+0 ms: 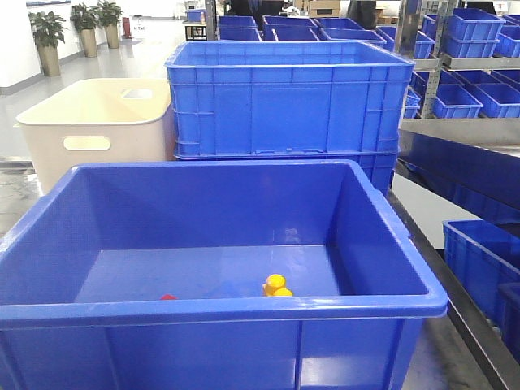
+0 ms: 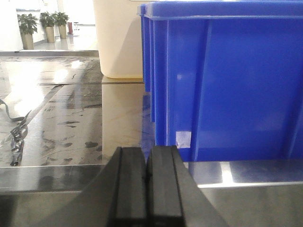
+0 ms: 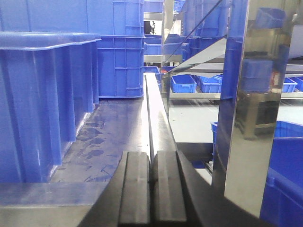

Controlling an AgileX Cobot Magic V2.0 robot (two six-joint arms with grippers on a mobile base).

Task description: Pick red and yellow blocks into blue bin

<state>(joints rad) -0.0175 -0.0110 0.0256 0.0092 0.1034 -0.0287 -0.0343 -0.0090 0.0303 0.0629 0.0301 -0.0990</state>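
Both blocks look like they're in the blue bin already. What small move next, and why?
Probably none beyond holding both arms parked. The yellow brick lies on the floor of the blue bin, and the red cube just peeks over the near rim, also inside. The left hand and right hand are shut on nothing, outside the bin walls. I'd treat the job as done.

The blue bin is smooth, glossy plastic; its floor mirrors the yellow brick, itself shiny plastic with rounded studs. Behind the bin, the ribbed blue crate is harder-looking moulded plastic with a duller sheen, and the beige tub beside it is matt and smooth. The tabletop under the bin is polished metal, scuffed and smeared. The left gripper and right gripper carry matt black, grooved pads.
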